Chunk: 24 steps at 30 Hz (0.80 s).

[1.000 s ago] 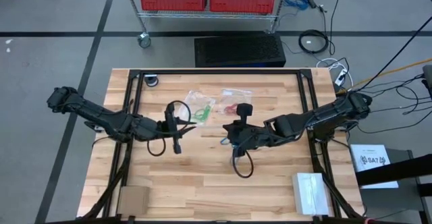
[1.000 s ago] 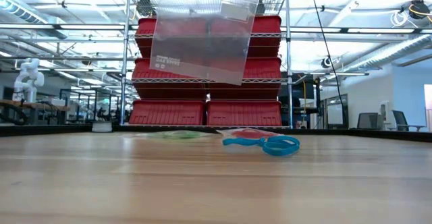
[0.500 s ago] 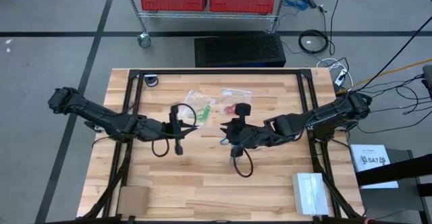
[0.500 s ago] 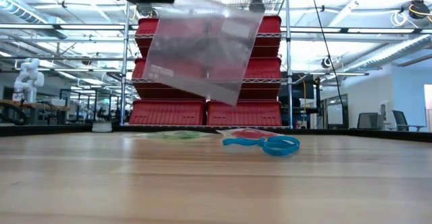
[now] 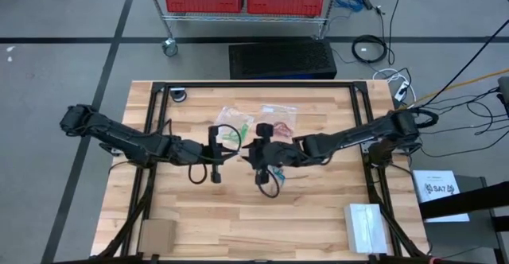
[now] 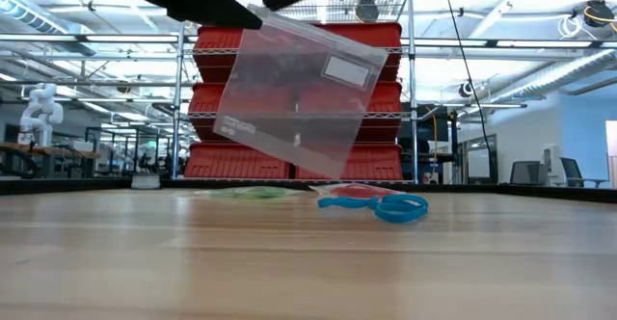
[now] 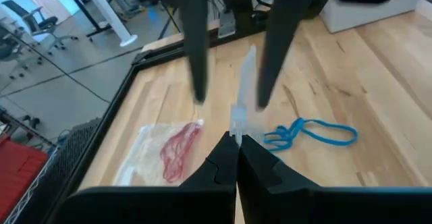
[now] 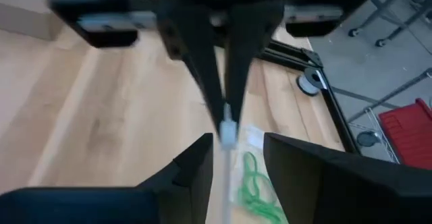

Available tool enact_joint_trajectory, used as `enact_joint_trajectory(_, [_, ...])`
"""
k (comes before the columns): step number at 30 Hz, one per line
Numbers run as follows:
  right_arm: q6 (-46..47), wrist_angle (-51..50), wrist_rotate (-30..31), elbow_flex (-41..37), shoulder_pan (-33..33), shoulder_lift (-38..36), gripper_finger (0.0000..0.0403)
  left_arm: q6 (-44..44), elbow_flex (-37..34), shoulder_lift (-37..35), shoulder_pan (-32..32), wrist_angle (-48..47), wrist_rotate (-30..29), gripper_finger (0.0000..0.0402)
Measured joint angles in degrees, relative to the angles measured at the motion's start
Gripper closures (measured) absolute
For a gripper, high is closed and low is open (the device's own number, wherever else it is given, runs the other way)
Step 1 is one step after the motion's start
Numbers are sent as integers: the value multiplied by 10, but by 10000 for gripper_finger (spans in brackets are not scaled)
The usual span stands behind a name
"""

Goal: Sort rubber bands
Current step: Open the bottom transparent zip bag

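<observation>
- The blue rubber bands (image 6: 386, 206) lie loose on the counter (image 5: 318, 208); they are light, soft and stretchy, best pinched across one strand.
- The left gripper (image 7: 236, 143) is clamped on the edge of a clear zip bag (image 6: 299, 93), holding it above the counter.
- The right gripper (image 8: 233, 156), fingers parted, straddles the same bag edge, facing the left.

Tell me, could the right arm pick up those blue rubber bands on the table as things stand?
Probably yes. The right end effector is open and holds nothing, and the blue rubber bands lie bare on the table. Only the clear bag, pinched in the left end effector, hangs nearby.
</observation>
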Motion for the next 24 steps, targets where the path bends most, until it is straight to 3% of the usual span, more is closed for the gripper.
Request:
enact_joint_trajectory(7, [7,14,-64,0,-19,17,281,0,0,0,-1,4,1,400])
enact_joint_trajectory(18, [1,17,-55,0,-24,19,390,-1,0,0,0,2,1,400])
enact_joint_trajectory(24, [-1,6,-55,0,-24,19,386,0,0,0,0,1,1,400])
